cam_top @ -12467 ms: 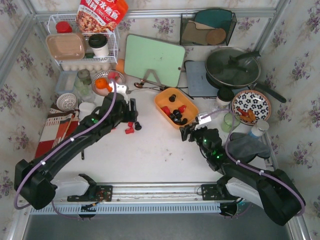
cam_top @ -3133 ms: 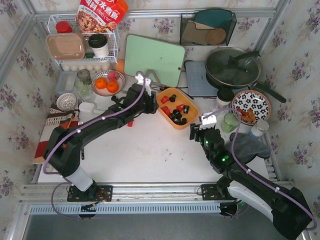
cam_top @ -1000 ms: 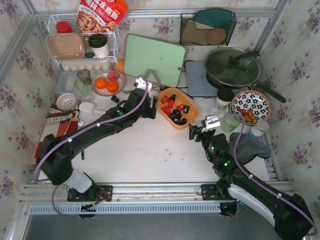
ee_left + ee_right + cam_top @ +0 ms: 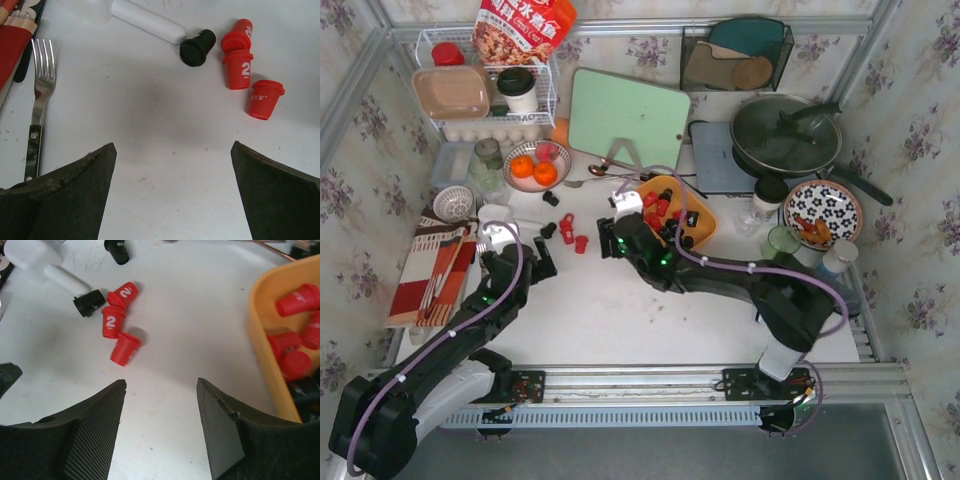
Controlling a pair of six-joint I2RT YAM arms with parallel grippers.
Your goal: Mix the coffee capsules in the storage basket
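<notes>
Risk: left gripper (image 4: 171, 150) and right gripper (image 4: 161, 382), both jaws released and empty, face the same loose coffee capsules (image 4: 117, 322). You may collide, or scatter them. Storage basket (image 4: 257, 320) lies at capsules' 3 o'clock.

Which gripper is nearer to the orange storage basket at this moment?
Right. The right gripper sits just beside the storage basket, outside its wall. The left gripper is farther left, beyond the loose red coffee capsules on the table.

Capsules (image 4: 295, 347) in basket (image 4: 262, 345), loose capsules (image 4: 114, 322) on table (image 4: 150, 150) left of it, fork (image 4: 39, 90) farther left
</notes>
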